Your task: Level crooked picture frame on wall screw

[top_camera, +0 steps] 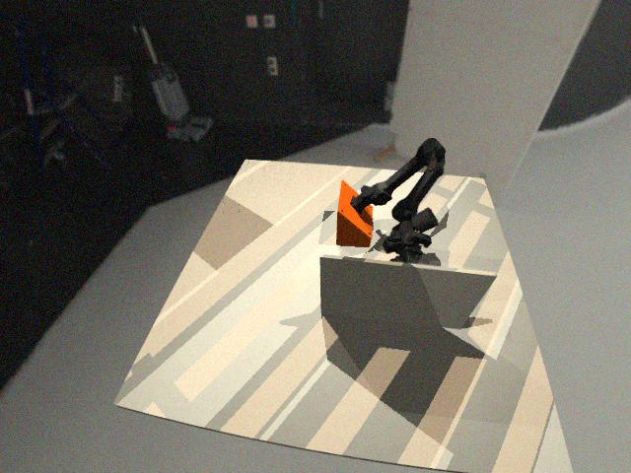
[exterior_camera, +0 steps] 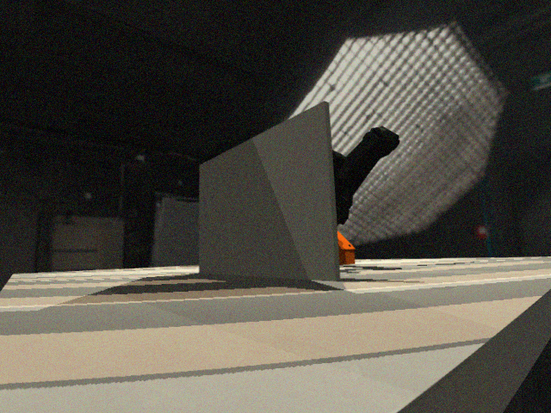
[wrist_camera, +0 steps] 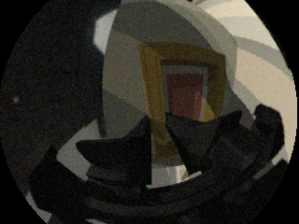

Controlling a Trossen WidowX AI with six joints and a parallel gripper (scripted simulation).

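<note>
On the patterned table top [top_camera: 245,325] a wedge-shaped block [top_camera: 351,224] stands under the arm's base [top_camera: 407,244], with an upright panel [top_camera: 386,300] in front of both in the top view. The arm [top_camera: 407,172] reaches over from the block's upper face to the panel. In the wrist view the picture frame [wrist_camera: 181,96] sits just beyond the gripper [wrist_camera: 163,140], its lower edge between the fingers.

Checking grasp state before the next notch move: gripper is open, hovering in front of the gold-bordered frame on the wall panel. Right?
Not open. The gripper is shut on the frame: in the wrist view its dark fingers close on the gold border's lower edge. The rest holds: the frame is gold-bordered and sits against the pale wall panel.
</note>
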